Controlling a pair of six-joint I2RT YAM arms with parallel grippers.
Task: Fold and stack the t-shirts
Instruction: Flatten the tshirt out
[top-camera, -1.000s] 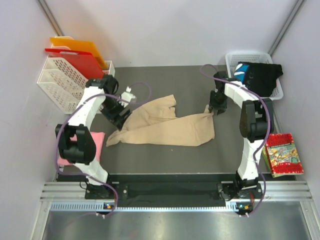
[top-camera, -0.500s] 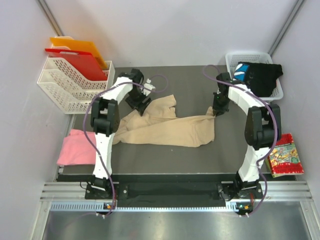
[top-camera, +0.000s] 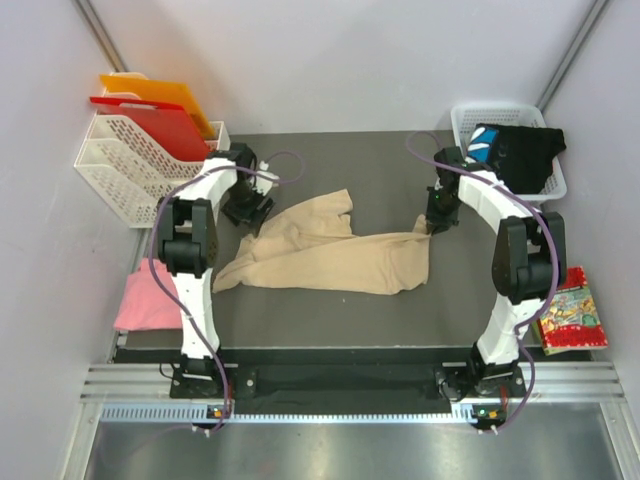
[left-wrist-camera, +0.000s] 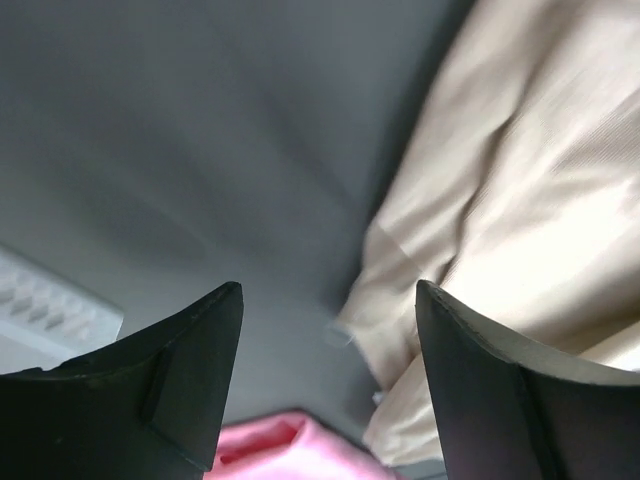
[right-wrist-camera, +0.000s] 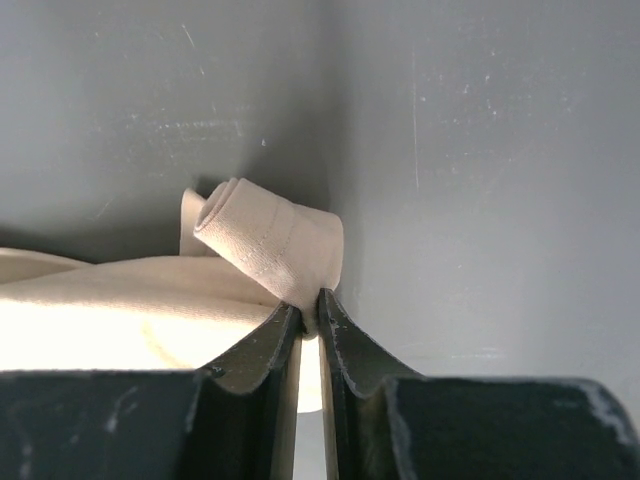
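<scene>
Overhead, the beige t-shirt (top-camera: 330, 250) sprawls across the dark tabletop (top-camera: 330, 320). The pink t-shirt (top-camera: 145, 300) lies at the left edge, and the black t-shirt (top-camera: 520, 155) sits in the white basket (top-camera: 460, 125). From the left wrist, the left pincer (left-wrist-camera: 328, 300) gapes empty just beside the beige cloth's edge. From the right wrist, the right pincer (right-wrist-camera: 310, 305) is clamped on a rolled corner of the beige t-shirt.

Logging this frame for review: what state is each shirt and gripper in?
beige t-shirt: unfolded, crumpled on the table, one corner pinched.
pink t-shirt: lying at the table's left edge, untouched.
black t-shirt: bunched in the white basket.
left gripper: open, empty.
right gripper: shut on the beige t-shirt.
</scene>
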